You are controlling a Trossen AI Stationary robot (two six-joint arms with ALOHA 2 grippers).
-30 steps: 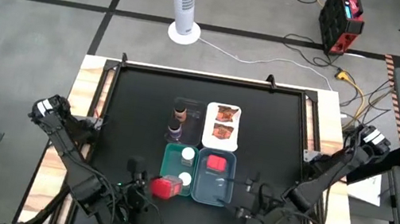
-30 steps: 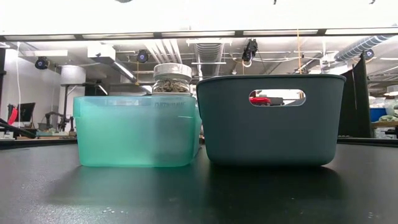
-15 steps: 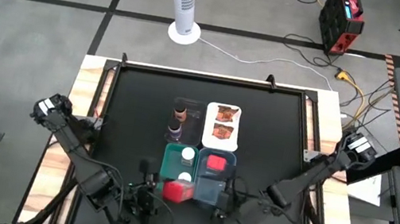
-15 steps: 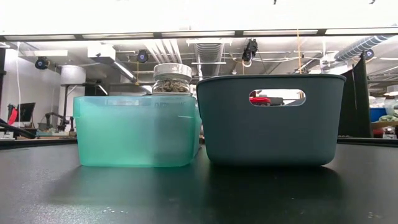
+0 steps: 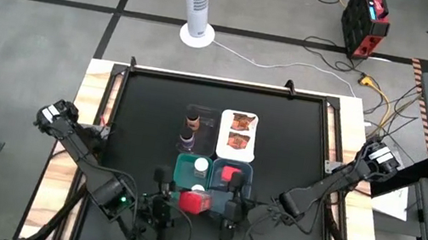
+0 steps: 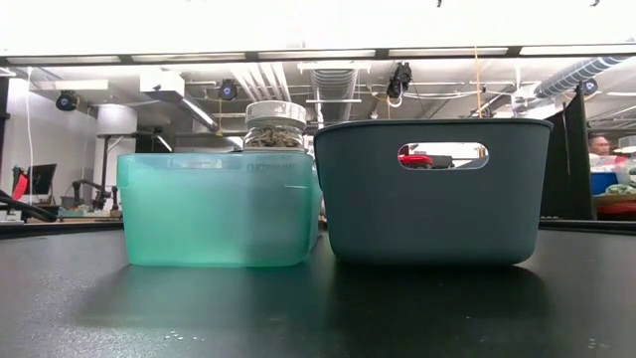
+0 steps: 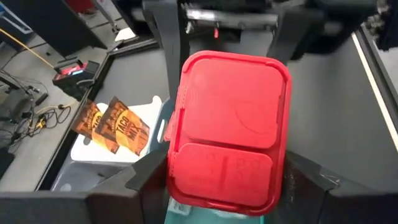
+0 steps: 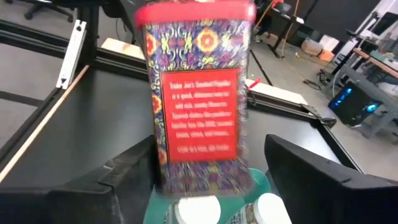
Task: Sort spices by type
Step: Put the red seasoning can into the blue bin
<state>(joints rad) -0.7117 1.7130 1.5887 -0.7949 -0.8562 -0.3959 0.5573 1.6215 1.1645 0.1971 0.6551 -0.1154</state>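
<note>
High view: left claw (image 5: 175, 204) low on the worktop (image 5: 298, 133), clenched on a red box (image 5: 194, 202) held above the near end of the teal tray (image 5: 181, 166). Right claw (image 5: 226, 217) just beside it, over the near end of the grey-blue tray (image 5: 249, 182); fingers spread, nothing between them. Second red box (image 5: 229, 175) lies in the grey-blue tray's far half. One white-capped jar (image 5: 201, 166) stands in the teal tray; a second white cap shows partly under the held box. Behind these, a clear tray (image 5: 198, 113) with the brown-capped bottle (image 5: 191, 120) and purple bottle (image 5: 186, 141); white tray (image 5: 252, 135) with two orange-red packets (image 5: 238, 132).

Left wrist view: the box's red lid (image 7: 229, 130) fills the frame, dark fingers (image 7: 149, 177) pressed on both sides. Packets (image 7: 115, 126) on the white tray beyond.

Right wrist view: only here does the held box's patterned label side show (image 8: 198, 93); the right arm's own fingers (image 8: 311, 168) stand wide, apart from it. Two white jar caps (image 8: 198, 213) below.

Low view: neither claw appears. Teal tray (image 6: 219, 209) and grey-blue tray (image 6: 437, 194) side by side; jar (image 6: 275, 124) rises above the teal rim; a sliver of red shows through the grey-blue tray's handle slot.
</note>
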